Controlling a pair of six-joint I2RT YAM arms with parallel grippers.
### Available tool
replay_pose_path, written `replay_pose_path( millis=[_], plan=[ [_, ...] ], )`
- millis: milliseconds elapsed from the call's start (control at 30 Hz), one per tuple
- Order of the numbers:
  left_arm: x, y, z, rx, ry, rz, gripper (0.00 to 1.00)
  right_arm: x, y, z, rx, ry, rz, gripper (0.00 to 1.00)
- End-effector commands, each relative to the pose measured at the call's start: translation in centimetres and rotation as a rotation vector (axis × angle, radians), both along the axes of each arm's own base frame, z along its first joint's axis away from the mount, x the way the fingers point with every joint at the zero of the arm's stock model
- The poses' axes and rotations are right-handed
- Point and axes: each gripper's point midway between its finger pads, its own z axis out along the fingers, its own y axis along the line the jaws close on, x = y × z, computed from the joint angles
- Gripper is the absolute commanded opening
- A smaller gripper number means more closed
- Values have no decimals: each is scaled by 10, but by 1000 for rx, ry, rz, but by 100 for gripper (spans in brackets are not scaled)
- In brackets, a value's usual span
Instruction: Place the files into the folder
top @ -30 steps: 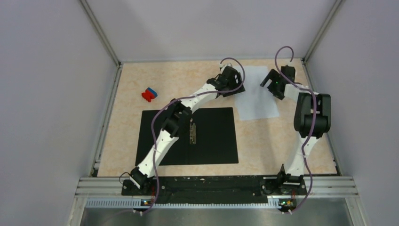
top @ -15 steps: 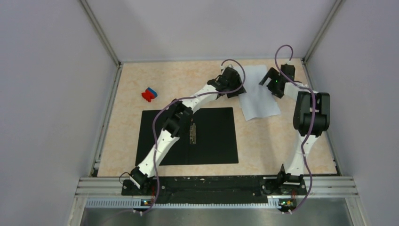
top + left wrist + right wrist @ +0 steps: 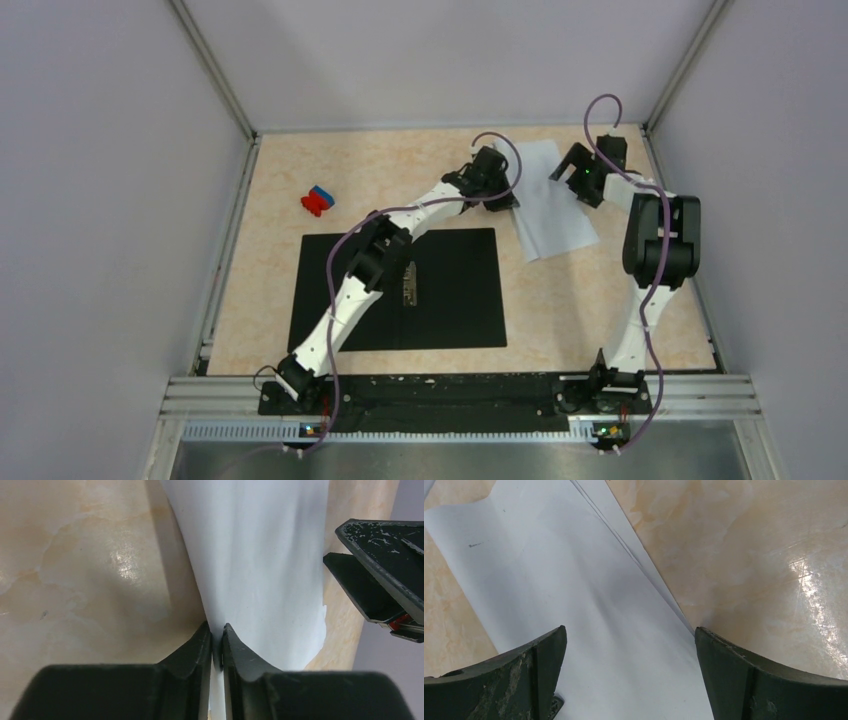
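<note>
The files (image 3: 553, 207) are white sheets stacked at the back right of the table, bowed upward along their left side. My left gripper (image 3: 503, 196) is shut on that left edge. In the left wrist view the paper (image 3: 255, 555) runs up from between the pinched jaws (image 3: 217, 636). My right gripper (image 3: 572, 176) hovers open over the sheets' far right part. The right wrist view shows the files (image 3: 574, 590) spread under its wide-apart fingertips (image 3: 629, 632), with nothing between them. The folder (image 3: 450, 300) lies open and black in the middle, metal clip (image 3: 409, 283) at its spine.
A small red-and-blue block (image 3: 317, 200) sits at the back left. Metal rails and grey walls bound the marbled tabletop (image 3: 400, 170). The right gripper's black finger (image 3: 385, 575) shows at the right of the left wrist view, close to the sheets.
My left gripper has closed onto the files' left edge. The sheets have bowed up and swung slightly, looking narrower from above. The right gripper stays open, almost still.
</note>
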Motion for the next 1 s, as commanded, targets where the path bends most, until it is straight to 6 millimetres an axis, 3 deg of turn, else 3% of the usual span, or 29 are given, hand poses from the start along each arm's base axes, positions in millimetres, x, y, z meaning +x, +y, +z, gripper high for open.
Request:
replay_pose_path(
  millis=[0,100,300,400,500,967],
  plan=[
    [-3,2,32,-7,-31,-10,10,-13,7,-7,27,75,25,99],
    [-1,5,48,-13,-50,-6,0,-14,6,1,41,65,26,99],
    [-7,10,93,-44,-74,-13,0,-20,3,28,60,22,34,99],
    [-15,22,121,-57,-74,-26,0,-26,6,47,129,-34,70,99],
    [-25,40,136,-80,-49,-45,0,-39,11,56,203,-80,106,99],
    [-88,117,180,-307,41,-178,0,-93,110,68,582,-211,369,99]
  ],
)
